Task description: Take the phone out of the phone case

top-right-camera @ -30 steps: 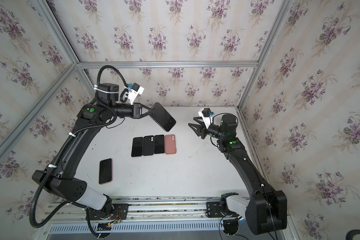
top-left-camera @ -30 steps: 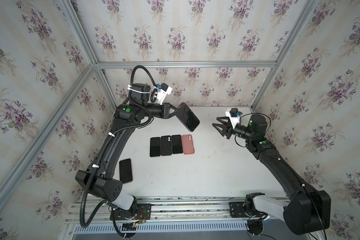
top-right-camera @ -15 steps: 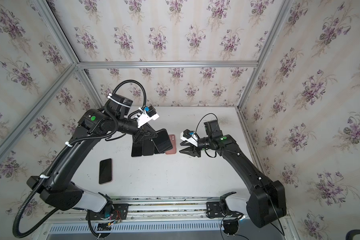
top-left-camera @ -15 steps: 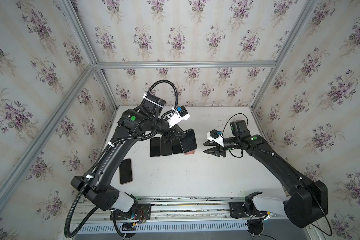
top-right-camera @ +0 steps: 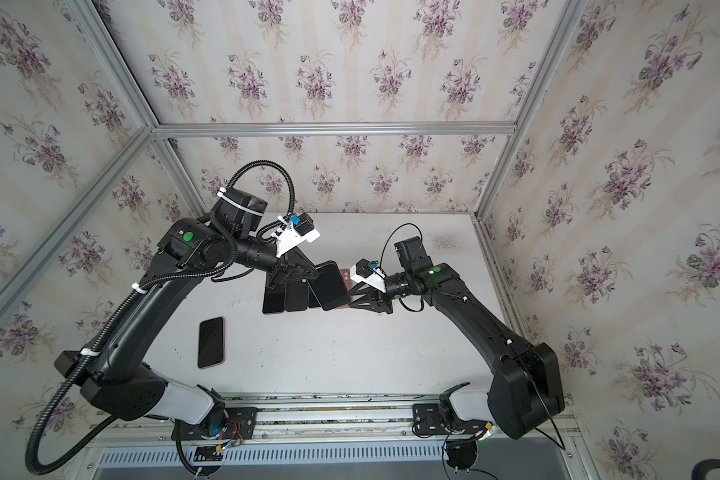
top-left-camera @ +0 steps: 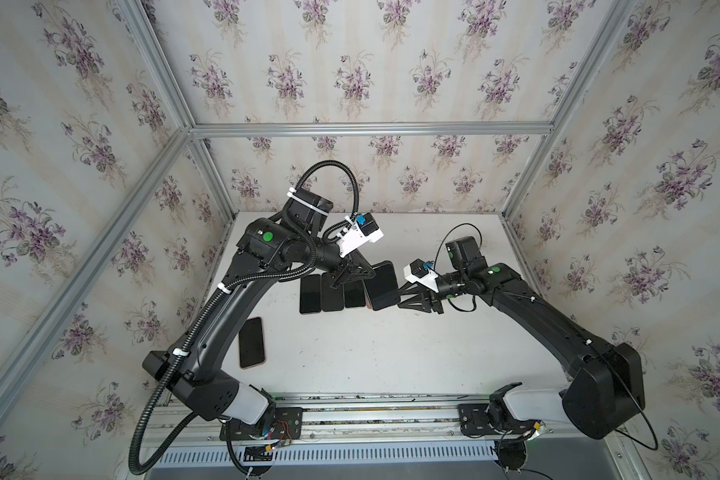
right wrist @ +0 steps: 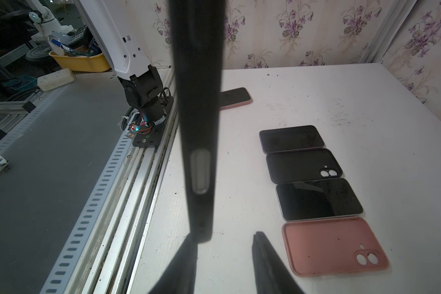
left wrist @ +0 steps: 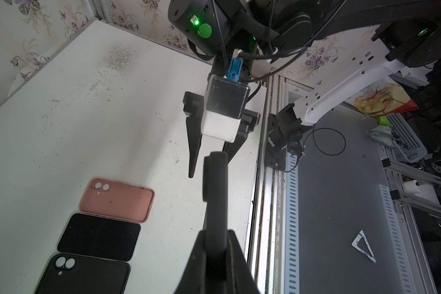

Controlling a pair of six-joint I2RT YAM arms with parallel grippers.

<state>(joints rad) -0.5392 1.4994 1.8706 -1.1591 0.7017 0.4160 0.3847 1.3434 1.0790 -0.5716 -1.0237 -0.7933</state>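
My left gripper (top-left-camera: 360, 277) (left wrist: 215, 238) is shut on one end of a phone in a black phone case (top-left-camera: 382, 286) (top-right-camera: 329, 286), holding it in the air above the table. The left wrist view shows the cased phone (left wrist: 214, 198) edge-on between the pads. My right gripper (top-left-camera: 400, 296) (right wrist: 224, 244) is open at the phone's free end. In the right wrist view the cased phone (right wrist: 199, 127) reaches down to one fingertip (right wrist: 189, 250); the other fingertip (right wrist: 261, 244) stands apart from it.
On the white table (top-left-camera: 391, 353) lies a row: a bare phone (right wrist: 290, 138), an empty black case (right wrist: 303, 168), another phone (right wrist: 318, 198) and an empty pink case (right wrist: 334, 249). A phone in a pink case (top-left-camera: 251, 343) lies front left. A metal rail (top-left-camera: 371, 415) runs along the front edge.
The left arm has swung the held phone down from up at the back, still high above the table. The right gripper has come in to the phone's free end, its jaws narrowing.
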